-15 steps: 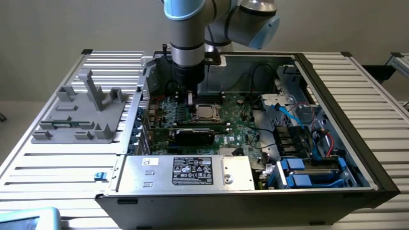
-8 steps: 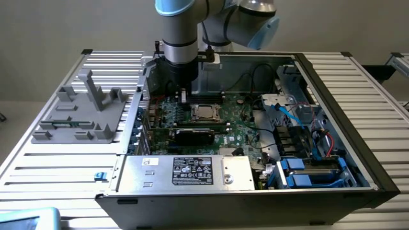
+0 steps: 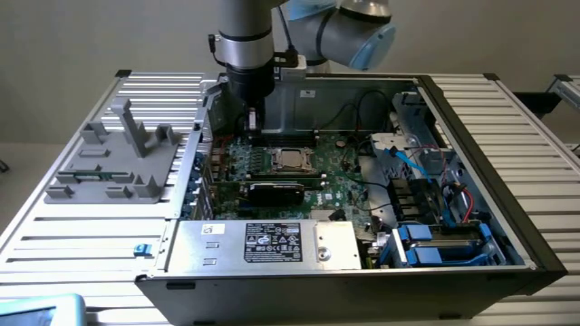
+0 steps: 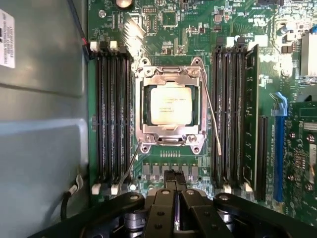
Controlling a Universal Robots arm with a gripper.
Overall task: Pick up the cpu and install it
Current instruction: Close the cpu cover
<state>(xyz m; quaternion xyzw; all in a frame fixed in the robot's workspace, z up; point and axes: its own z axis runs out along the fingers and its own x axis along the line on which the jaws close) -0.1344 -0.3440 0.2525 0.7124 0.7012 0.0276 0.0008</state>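
The cpu [image 4: 171, 104], a small square chip with a silver-beige top, lies flat inside the metal-framed socket [image 4: 171, 138] on the green motherboard [image 4: 168, 29]. Two thin wire levers [image 4: 212, 116] stand loose beside the socket frame. In the exterior view the cpu [image 3: 292, 159] sits mid-board in the open computer case [image 3: 471, 129]. My gripper [image 3: 252, 128] hangs inside the case above the board, toward the exterior view's left of the socket. In the wrist view the gripper [image 4: 176, 176] is shut, its black fingers pressed together with nothing between them, a short way off the socket's edge.
Rows of memory slots [image 4: 113, 114] flank the socket on both sides. A black card [image 3: 276, 192] lies in front of the socket, a power supply box [image 3: 263, 241] nearer still. Cables and blue drive bays [image 3: 435, 244] fill the case's right. A grey fixture [image 3: 118, 159] stands on the table at left.
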